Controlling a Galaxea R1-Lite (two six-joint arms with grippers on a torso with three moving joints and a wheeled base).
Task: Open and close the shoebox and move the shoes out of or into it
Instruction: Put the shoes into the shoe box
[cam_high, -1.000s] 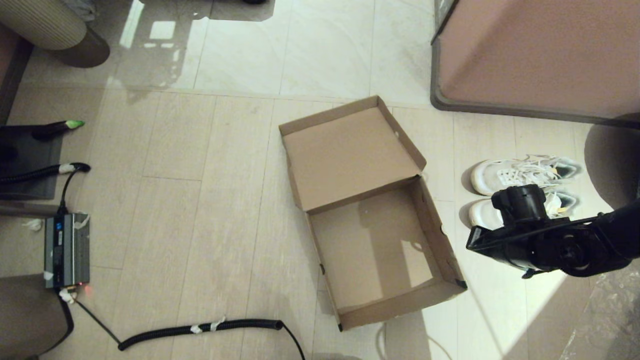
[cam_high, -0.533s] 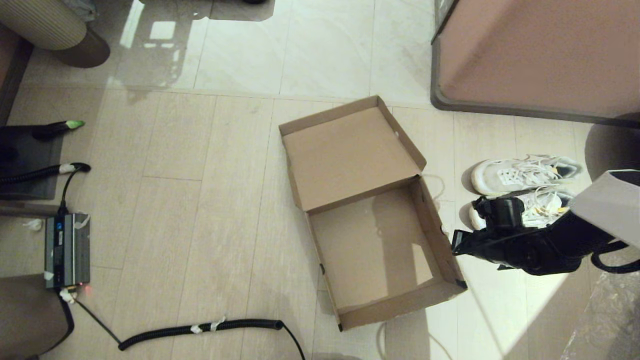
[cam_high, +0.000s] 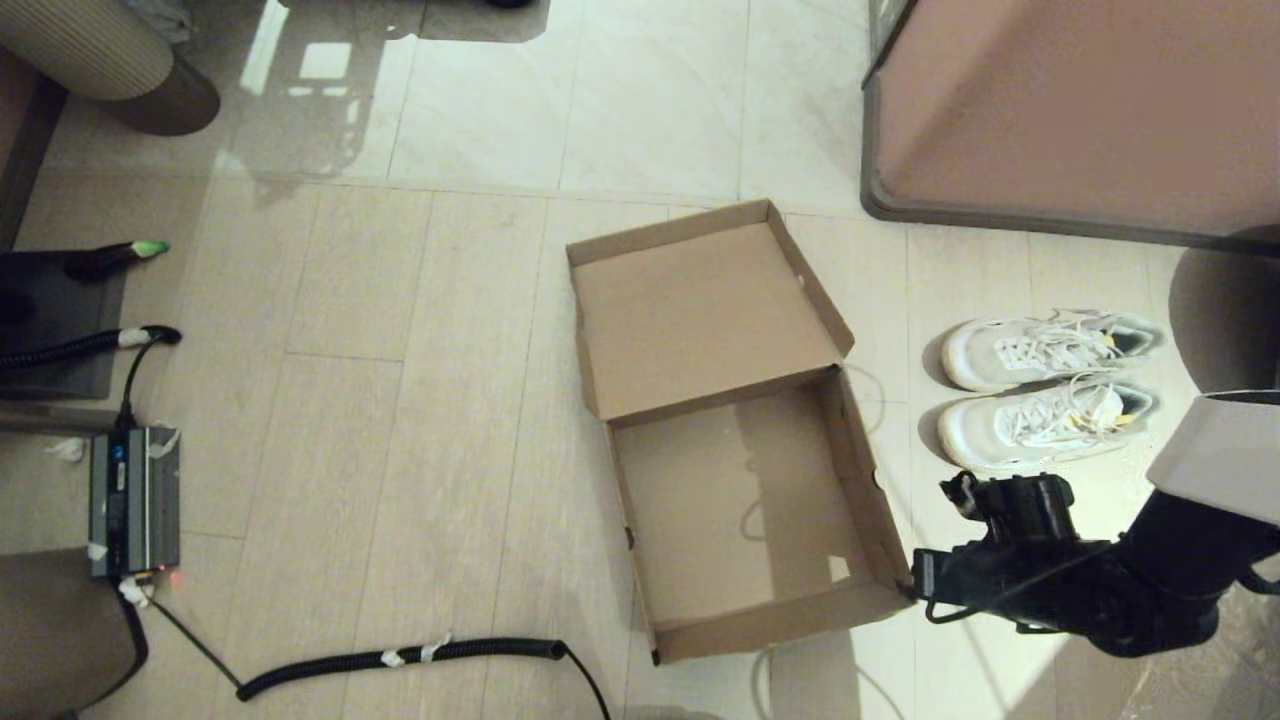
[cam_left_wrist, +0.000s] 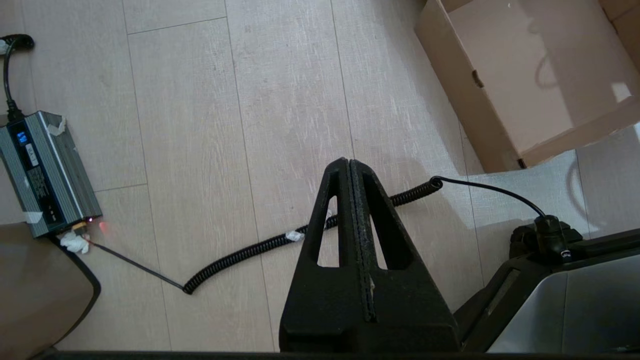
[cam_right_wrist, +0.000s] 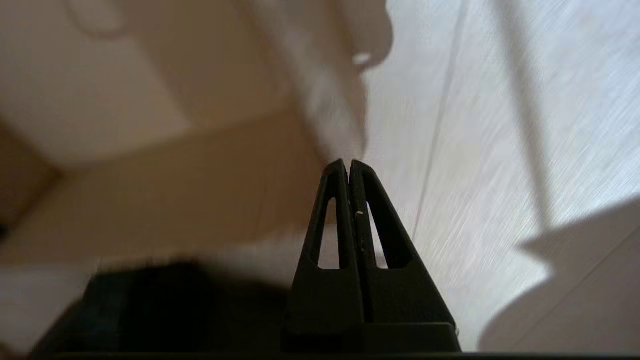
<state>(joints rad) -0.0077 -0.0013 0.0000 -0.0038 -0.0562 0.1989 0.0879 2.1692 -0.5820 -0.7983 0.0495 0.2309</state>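
Observation:
The brown cardboard shoebox (cam_high: 740, 500) lies open and empty on the floor, its hinged lid (cam_high: 700, 310) laid back on the far side. Two white sneakers stand side by side to its right, the far shoe (cam_high: 1040, 350) and the near shoe (cam_high: 1030, 425), toes toward the box. My right gripper (cam_high: 920, 585) is shut with nothing in it, low at the box's near right corner; in the right wrist view its tips (cam_right_wrist: 348, 162) sit against the cardboard wall (cam_right_wrist: 175, 190). My left gripper (cam_left_wrist: 348, 161) hangs shut and empty over bare floor, left of the box (cam_left_wrist: 525, 85).
A large pinkish-brown furniture block (cam_high: 1080, 110) with a grey base stands at the back right. A coiled black cable (cam_high: 400, 657) lies near the box's front left, running to a grey power unit (cam_high: 135, 500). A dark mat (cam_high: 50, 320) lies far left.
My right gripper has swung from over the near shoe down toward me to the box's near right corner. The box has turned slightly, its near end shifting left. Both shoes now show fully.

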